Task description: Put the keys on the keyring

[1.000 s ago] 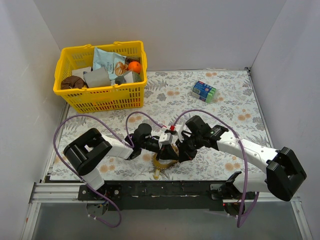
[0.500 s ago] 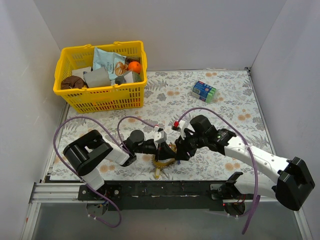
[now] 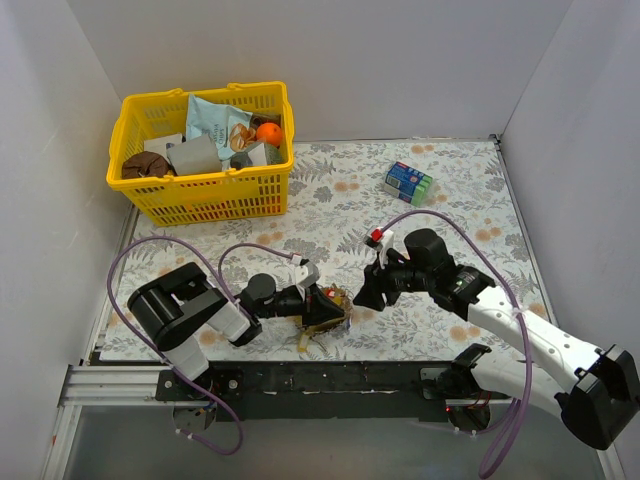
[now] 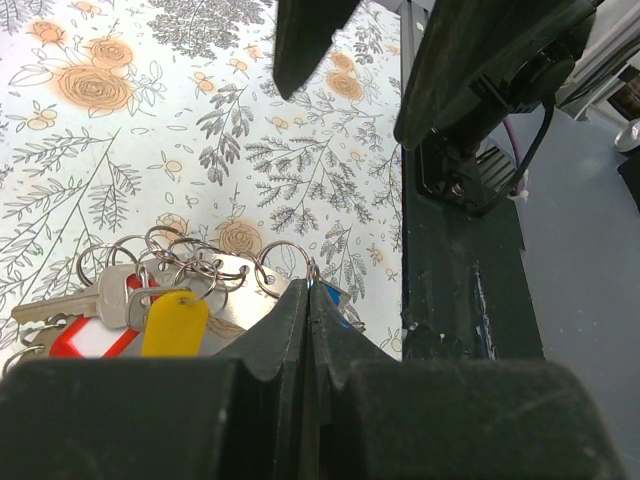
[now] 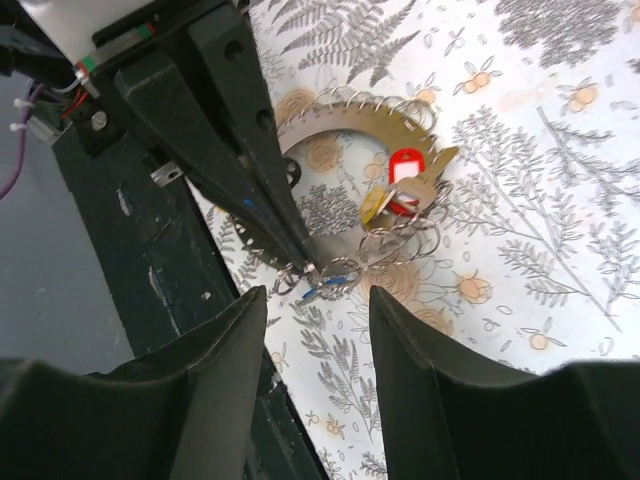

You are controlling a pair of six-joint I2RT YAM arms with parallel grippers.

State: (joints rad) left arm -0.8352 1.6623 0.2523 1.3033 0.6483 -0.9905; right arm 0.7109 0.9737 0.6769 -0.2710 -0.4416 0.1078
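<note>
The keyring (image 5: 332, 112), a dull brass hoop edged with small wire loops, lies on the flowered mat by the near rail. My left gripper (image 4: 310, 288) is shut, pinching a small loop on the hoop's edge. The keys hang from it: a yellow head (image 4: 175, 322), a red head (image 4: 85, 336) and a blue one (image 4: 336, 298) right at my left fingertips. In the right wrist view the red (image 5: 404, 166), yellow (image 5: 374, 204) and blue (image 5: 326, 290) heads show too. My right gripper (image 5: 318, 294) is open, just above and right of the hoop, holding nothing. In the top view the keyring (image 3: 325, 316) sits between both grippers.
A yellow basket (image 3: 200, 150) full of items stands at the back left. A blue-green packet (image 3: 408, 183) lies at the back right. The black base rail (image 3: 330, 378) runs just beside the keyring along the mat's near edge.
My right gripper has opened and risen, slightly toward the back, off the keyring. My left gripper has carried the keyring slightly left.
</note>
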